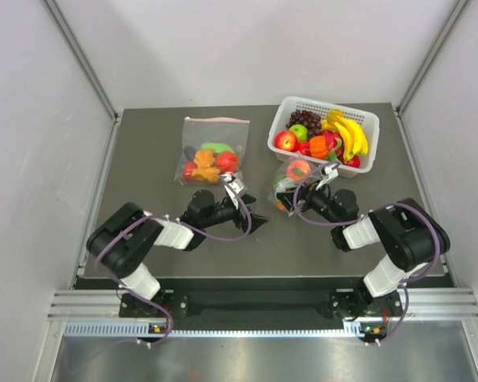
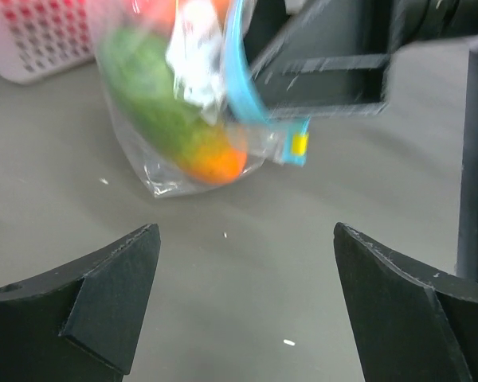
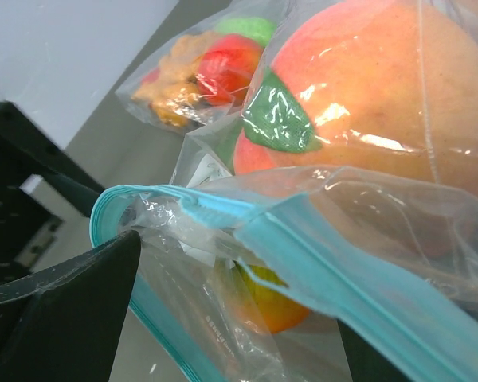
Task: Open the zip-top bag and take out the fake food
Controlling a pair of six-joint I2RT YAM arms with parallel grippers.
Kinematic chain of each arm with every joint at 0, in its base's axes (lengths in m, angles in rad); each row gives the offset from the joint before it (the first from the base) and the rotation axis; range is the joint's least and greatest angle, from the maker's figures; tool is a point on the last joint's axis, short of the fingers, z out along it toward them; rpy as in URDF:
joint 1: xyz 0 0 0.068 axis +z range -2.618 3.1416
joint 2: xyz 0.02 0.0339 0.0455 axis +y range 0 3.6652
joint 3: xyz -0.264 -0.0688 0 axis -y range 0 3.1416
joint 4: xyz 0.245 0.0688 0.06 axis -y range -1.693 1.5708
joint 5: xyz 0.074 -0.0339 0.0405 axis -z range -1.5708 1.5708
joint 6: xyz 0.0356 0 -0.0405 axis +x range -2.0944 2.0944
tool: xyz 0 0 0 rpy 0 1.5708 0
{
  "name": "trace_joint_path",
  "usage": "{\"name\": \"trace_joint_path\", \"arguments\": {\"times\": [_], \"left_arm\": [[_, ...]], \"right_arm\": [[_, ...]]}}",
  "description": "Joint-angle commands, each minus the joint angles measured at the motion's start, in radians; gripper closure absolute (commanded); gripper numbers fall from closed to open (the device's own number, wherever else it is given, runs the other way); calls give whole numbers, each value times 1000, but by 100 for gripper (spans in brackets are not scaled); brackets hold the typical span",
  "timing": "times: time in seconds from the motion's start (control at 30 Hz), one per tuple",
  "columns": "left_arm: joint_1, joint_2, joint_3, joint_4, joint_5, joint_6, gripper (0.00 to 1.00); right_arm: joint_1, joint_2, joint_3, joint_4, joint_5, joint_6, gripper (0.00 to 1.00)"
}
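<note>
The zip-top bag [image 1: 289,181] lay on the table [image 1: 143,151], at 3 o'clock from centre, with fake food [image 3: 366,103] inside. Opening seemed in hand. The right gripper [image 1: 301,197] had its fingers apart around the teal strip [image 3: 319,247], and the left gripper [image 2: 247,231], at 8 o'clock, gaped empty. Next, each should pinch 1 lip and pull. At 1 o'clock, a basket [image 1: 303,102] held bananas [image 1: 352,135] and grapes [image 1: 304,121].

Small clear plastic zip-top bag [image 3: 319,231] with a teal-blue zip strip and a small yellow tab. Inside, glossy plastic fake food [image 3: 366,95]: peach-red with a green leaf, orange, and green. Far left, a larger clear bag [image 1: 213,151] with a pink-red strip. Dark grey bench [image 1: 143,175]. White lattice basket [image 1: 373,135].
</note>
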Motion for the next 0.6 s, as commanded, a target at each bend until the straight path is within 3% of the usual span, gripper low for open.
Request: {"name": "trace_joint_path", "arguments": {"times": [0.0, 0.27, 0.4, 0.43, 0.53, 0.57], "left_arm": [[17, 75, 47, 170, 84, 4, 6], [20, 142, 85, 199, 21, 2, 6], [24, 175, 108, 232, 49, -28, 12], [24, 181, 117, 240, 50, -35, 14], [24, 201, 137, 246, 50, -47, 36], [24, 208, 142, 246, 49, -48, 38]], "right_arm": [[-25, -63, 11, 389, -93, 83, 5], [-45, -150, -15, 393, -185, 168, 5], [-47, -158, -17, 395, -212, 188, 8], [-47, -158, -17, 395, -217, 188, 11], [-45, -150, -12, 393, -228, 188, 39], [-47, -144, -9, 393, -229, 188, 43]]}}
